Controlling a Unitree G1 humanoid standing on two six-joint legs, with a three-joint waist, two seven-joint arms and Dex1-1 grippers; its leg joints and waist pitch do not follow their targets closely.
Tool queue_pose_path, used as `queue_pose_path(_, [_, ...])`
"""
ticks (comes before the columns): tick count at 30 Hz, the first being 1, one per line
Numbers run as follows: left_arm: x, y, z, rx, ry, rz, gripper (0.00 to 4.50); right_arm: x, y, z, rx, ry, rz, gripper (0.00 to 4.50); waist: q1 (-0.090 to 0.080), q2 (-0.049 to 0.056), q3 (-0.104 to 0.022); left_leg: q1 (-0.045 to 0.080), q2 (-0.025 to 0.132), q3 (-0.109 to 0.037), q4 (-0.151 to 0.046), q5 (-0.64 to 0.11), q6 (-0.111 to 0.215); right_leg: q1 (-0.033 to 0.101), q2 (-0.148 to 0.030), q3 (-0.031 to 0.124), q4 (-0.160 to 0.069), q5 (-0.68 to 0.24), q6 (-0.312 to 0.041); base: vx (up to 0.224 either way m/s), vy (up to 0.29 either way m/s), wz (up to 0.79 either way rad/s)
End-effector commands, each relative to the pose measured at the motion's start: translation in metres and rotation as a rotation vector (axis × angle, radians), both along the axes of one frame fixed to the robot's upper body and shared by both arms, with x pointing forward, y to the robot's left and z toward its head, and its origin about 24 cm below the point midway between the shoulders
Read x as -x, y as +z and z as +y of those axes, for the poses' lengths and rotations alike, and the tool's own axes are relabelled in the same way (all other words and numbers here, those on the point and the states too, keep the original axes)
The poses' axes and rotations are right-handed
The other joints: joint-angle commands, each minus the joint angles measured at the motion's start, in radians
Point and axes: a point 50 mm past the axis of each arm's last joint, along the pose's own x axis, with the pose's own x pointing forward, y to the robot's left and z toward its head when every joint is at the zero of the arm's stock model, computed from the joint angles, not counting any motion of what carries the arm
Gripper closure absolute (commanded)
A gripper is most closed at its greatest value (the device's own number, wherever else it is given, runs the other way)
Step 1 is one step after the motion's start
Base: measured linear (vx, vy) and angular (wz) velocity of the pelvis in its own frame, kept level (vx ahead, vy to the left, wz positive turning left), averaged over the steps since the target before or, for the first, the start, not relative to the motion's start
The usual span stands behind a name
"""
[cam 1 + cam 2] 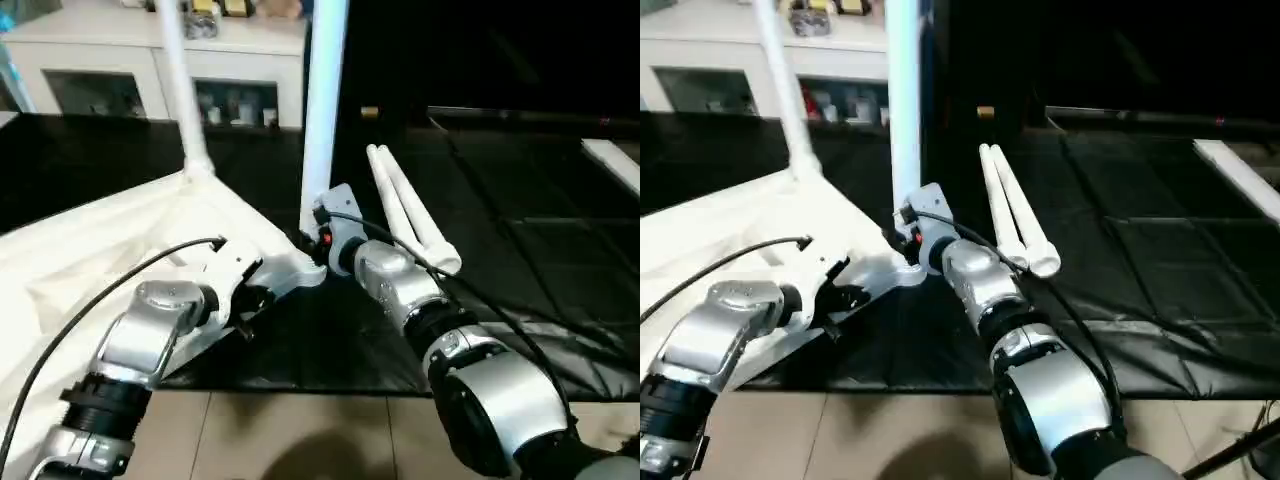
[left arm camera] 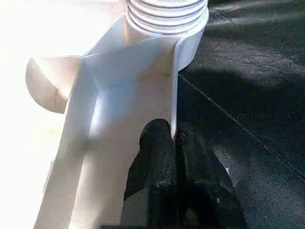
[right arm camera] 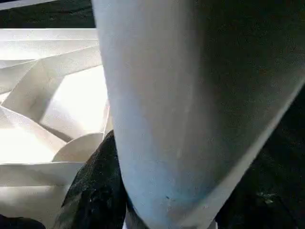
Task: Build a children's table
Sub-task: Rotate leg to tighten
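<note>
The children's table top (image 1: 90, 260) lies inverted on black matting (image 1: 1140, 280). Its rim is clamped by the left gripper (image 2: 174, 143). The near upright leg (image 1: 322, 110), cropped above, is apparently encircled by the right gripper (image 3: 157, 210), whose fingers are largely hidden behind it.

Head stereo pair looking down, wrist cameras tight on table corner (image 2: 143, 90)

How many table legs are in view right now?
4: one upright in the far corner socket, one upright at the near corner in the right pincer, two loose side by side on the black mat.
</note>
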Motion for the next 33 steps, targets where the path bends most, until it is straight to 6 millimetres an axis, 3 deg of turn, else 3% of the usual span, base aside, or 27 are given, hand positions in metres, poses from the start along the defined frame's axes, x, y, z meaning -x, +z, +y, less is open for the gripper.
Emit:
queue_pose_path(1, [-0.017, 0.03, 0.009, -0.053, 0.058, -0.165, 4.5, 0.027, -0.051, -0.005, 0.086, 0.02, 0.221, 1.89, -0.009, 0.028, -0.051, -0.026, -0.003, 0.019, -0.066, -0.246, 0.001, 0.047, -0.075, 0.065, -0.13, -0.334, -0.085, 0.0, 0.0, 0.0])
queue_pose_path(4, [-0.016, 0.03, 0.009, -0.059, 0.053, -0.169, 4.5, 0.026, -0.049, -0.005, 0.072, 0.023, 0.207, 1.66, -0.015, 0.025, -0.047, -0.021, -0.002, 0.018, -0.072, -0.308, 0.003, 0.047, -0.073, 0.059, -0.141, -0.377, -0.081, 0.0, 0.0, 0.0])
queue_pose_path(5, [-0.016, 0.03, 0.01, -0.062, 0.053, -0.171, 4.5, 0.025, -0.048, -0.005, 0.067, 0.025, 0.197, 1.48, -0.019, 0.023, -0.048, -0.024, -0.002, 0.018, -0.074, -0.306, 0.004, 0.052, -0.075, 0.059, -0.144, -0.385, -0.078, 0.0, 0.0, 0.0])
queue_pose_path(7, [-0.016, 0.031, 0.012, -0.073, 0.05, -0.174, 4.5, 0.024, -0.046, -0.005, 0.058, 0.033, 0.186, 1.45, -0.024, 0.025, -0.045, -0.021, -0.003, 0.019, -0.073, -0.316, 0.008, 0.046, -0.076, 0.06, -0.15, -0.401, -0.077, 0.0, 0.0, 0.0])
queue_pose_path(12, [-0.018, 0.032, 0.018, -0.098, 0.022, -0.184, 4.5, 0.02, -0.041, -0.014, 0.049, 0.075, 0.143, 0.94, -0.029, 0.026, -0.05, -0.029, -0.002, 0.021, -0.071, -0.264, 0.02, 0.053, -0.076, 0.062, -0.146, -0.341, -0.096, 0.0, 0.0, 0.0])
queue_pose_path(16, [-0.019, 0.033, 0.02, -0.105, -0.026, -0.185, 4.5, 0.018, -0.037, -0.026, 0.029, 0.117, 0.113, 0.55, -0.029, 0.028, -0.065, -0.041, 0.001, 0.024, -0.062, -0.122, 0.03, 0.066, -0.072, 0.062, -0.119, -0.091, -0.154, 0.0, 0.0, 0.0])
queue_pose_path(17, [-0.019, 0.032, 0.02, -0.106, -0.069, -0.178, 4.5, 0.017, -0.035, -0.036, 0.011, 0.148, 0.09, 0.52, -0.03, 0.037, -0.068, -0.042, 0.001, 0.023, -0.059, -0.092, 0.034, 0.068, -0.069, 0.059, -0.113, -0.021, -0.172, 0.0, 0.0, 0.0])
queue_pose_path(19, [-0.018, 0.029, 0.02, -0.107, -0.118, -0.166, 4.5, 0.017, -0.032, -0.048, -0.002, 0.181, 0.059, 0.34, -0.031, 0.032, -0.075, -0.044, 0.001, 0.024, -0.052, -0.035, 0.043, 0.073, -0.066, 0.059, -0.099, 0.101, -0.201, 0.0, 0.0, 0.0])
queue_pose_path(20, [-0.016, 0.025, 0.02, -0.12, -0.188, -0.155, 4.5, 0.017, -0.028, -0.061, -0.021, 0.201, 0.024, 0.21, -0.028, 0.038, -0.075, -0.042, 0.0, 0.025, -0.046, -0.009, 0.061, 0.068, -0.064, 0.057, -0.099, 0.157, -0.212, 0.0, 0.0, 0.0])
queue_pose_path(22, [-0.016, 0.024, 0.021, -0.124, -0.209, -0.148, 4.5, 0.017, -0.026, -0.065, -0.029, 0.205, 0.015, 0.08, -0.027, 0.034, -0.075, -0.048, 0.0, 0.025, -0.044, 0.014, 0.077, 0.072, -0.064, 0.057, -0.091, 0.215, -0.227, 0.0, 0.0, 0.0])
queue_pose_path(23, [-0.013, 0.02, 0.02, -0.133, -0.287, -0.139, 4.5, 0.017, -0.021, -0.074, -0.042, 0.223, -0.02, 0.03, -0.026, 0.046, -0.072, -0.044, 0.001, 0.026, -0.044, -0.019, 0.079, 0.068, -0.065, 0.055, -0.099, 0.194, -0.226, 0.0, 0.0, 0.0])
queue_pose_path(25, [-0.012, 0.019, 0.02, -0.136, -0.318, -0.137, 4.5, 0.017, -0.019, -0.077, -0.045, 0.231, -0.034, 0.03, -0.026, 0.042, -0.07, -0.045, 0.004, 0.026, -0.048, -0.059, 0.071, 0.072, -0.068, 0.056, -0.1, 0.153, -0.226, 0.0, 0.0, 0.0])
queue_pose_path(26, [-0.012, 0.017, 0.02, -0.138, -0.341, -0.128, 4.5, 0.017, -0.016, -0.081, -0.05, 0.243, -0.051, 0.03, -0.023, 0.062, -0.065, -0.043, 0.003, 0.026, -0.05, -0.111, 0.057, 0.07, -0.073, 0.056, -0.107, 0.064, -0.217, 0.0, 0.0, 0.0])
queue_pose_path(29, [-0.009, 0.013, 0.02, -0.157, -0.434, -0.1, 4.5, 0.021, -0.007, -0.089, -0.057, 0.32, -0.097, 0.03, -0.022, 0.048, -0.053, -0.03, 0.006, 0.032, -0.057, -0.228, 0.05, 0.065, -0.074, 0.058, -0.13, -0.123, -0.198, 0.0, 0.0, 0.0])
queue_pose_path(30, [-0.008, 0.012, 0.019, -0.158, -0.478, -0.091, 4.5, 0.023, -0.002, -0.091, -0.056, 0.363, -0.116, 0.03, -0.019, 0.049, -0.054, -0.029, 0.005, 0.034, -0.056, -0.224, 0.052, 0.066, -0.075, 0.06, -0.132, -0.143, -0.191, 0.0, 0.0, 0.0])
queue_pose_path(31, [-0.007, 0.012, 0.018, -0.153, -0.51, -0.083, 4.5, 0.024, 0.001, -0.093, -0.051, 0.398, -0.133, 0.03, -0.016, 0.056, -0.054, -0.028, 0.004, 0.034, -0.055, -0.218, 0.056, 0.064, -0.075, 0.061, -0.134, -0.156, -0.185, 0.0, 0.0, 0.0])
queue_pose_path(33, [-0.007, 0.012, 0.016, -0.142, -0.557, -0.074, 4.5, 0.026, 0.006, -0.096, -0.049, 0.449, -0.151, 0.03, -0.011, 0.055, -0.056, -0.036, 0.008, 0.035, -0.054, -0.176, 0.06, 0.066, -0.075, 0.062, -0.13, -0.145, -0.179, 0.0, 0.0, 0.0])
